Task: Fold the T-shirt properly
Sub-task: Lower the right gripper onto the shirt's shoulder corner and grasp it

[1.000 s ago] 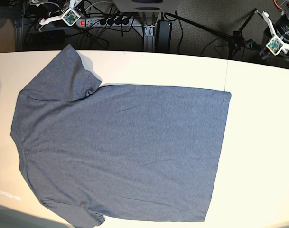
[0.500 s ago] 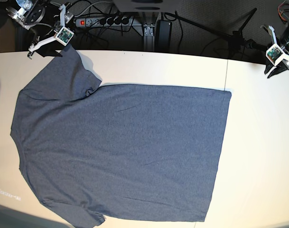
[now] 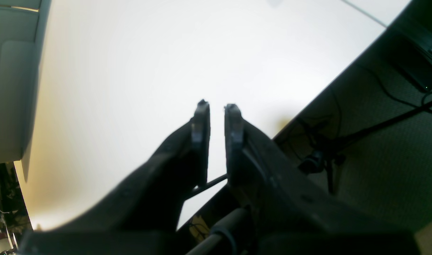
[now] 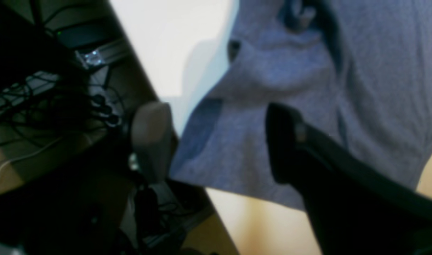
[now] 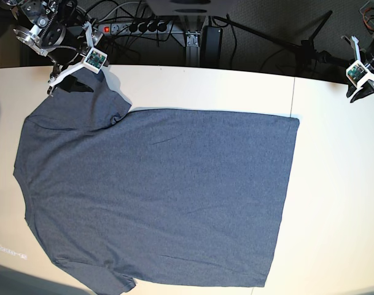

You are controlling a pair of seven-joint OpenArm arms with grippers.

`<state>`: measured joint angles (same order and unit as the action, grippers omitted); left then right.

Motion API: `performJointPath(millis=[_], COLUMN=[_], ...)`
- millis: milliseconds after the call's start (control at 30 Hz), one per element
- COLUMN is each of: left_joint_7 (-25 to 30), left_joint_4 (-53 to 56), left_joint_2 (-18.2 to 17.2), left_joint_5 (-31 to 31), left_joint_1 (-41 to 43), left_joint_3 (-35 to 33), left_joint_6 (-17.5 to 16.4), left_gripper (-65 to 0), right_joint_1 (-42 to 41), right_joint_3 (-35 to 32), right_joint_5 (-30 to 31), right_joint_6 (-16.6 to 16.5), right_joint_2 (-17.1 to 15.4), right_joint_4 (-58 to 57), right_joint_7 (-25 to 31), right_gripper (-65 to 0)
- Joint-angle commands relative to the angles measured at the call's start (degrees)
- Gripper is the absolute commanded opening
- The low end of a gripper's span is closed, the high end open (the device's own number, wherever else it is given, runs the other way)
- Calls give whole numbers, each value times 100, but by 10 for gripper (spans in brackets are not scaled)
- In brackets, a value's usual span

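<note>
The blue-grey T-shirt (image 5: 156, 190) lies spread flat on the white table (image 5: 334, 184), plain side up, with its collar end to the left and its hem to the right. My right gripper (image 5: 69, 83) hovers at the upper sleeve (image 5: 91, 92), by the table's back edge. In the right wrist view this gripper (image 4: 216, 141) stands open, and the sleeve's edge (image 4: 237, 141) lies between its fingers (image 4: 152, 138). My left gripper (image 5: 357, 86) is over the table's far right back corner, away from the shirt. Its fingers (image 3: 202, 124) stand almost together, with a thin empty gap between them.
Behind the table's back edge are a power strip (image 5: 140, 27), tangled cables and a black stand (image 5: 306, 49). A thin seam (image 5: 294, 92) runs across the tabletop at the right. Bare table lies right of the hem.
My right arm has come down from behind the table onto the upper sleeve, and its jaws have spread wide. My left arm has moved slightly toward the table's back right corner.
</note>
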<state>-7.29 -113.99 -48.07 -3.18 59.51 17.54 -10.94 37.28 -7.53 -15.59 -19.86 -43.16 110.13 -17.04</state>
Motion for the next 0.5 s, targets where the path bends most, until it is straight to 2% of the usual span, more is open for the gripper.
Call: performJointPath(millis=[0, 467], left_joint_7=[59, 61], left_joint_4=[-76, -76], left_joint_2=[-68, -70], left_joint_5=[15, 15], left_joint_1=[39, 37], left_joint_3=[52, 52], left_joint_6=[153, 153], left_gripper=[-538, -538], right_joint_1=[-46, -76], right_joint_3=[26, 26], right_joint_5=[20, 17], right_joint_6=[-7, -2], right_joint_2=[-98, -96], right_joint_4=[59, -9], right_joint_7=[44, 50], right_gripper=[-232, -232])
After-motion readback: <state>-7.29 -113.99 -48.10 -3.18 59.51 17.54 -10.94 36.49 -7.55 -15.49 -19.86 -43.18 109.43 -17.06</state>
